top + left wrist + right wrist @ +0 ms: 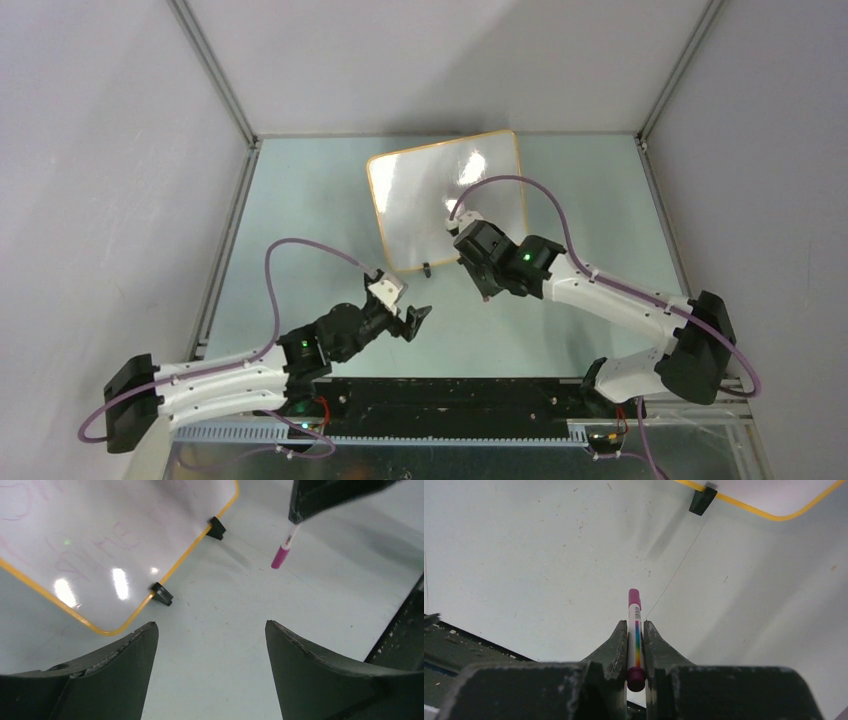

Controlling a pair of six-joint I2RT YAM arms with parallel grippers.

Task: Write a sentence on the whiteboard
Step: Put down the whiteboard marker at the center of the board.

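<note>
Table bears one whiteboard; right jaws pinch one marker.

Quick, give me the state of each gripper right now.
Left gripper: open, holding nothing.
Right gripper: closed on the marker.

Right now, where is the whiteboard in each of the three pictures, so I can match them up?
Top external: whiteboard at upper centre.
Left wrist: whiteboard fills the upper left.
Right wrist: only a whiteboard corner, top right.
Shared landmark: a black clip foot on its yellow-framed edge shows in every view.
</note>
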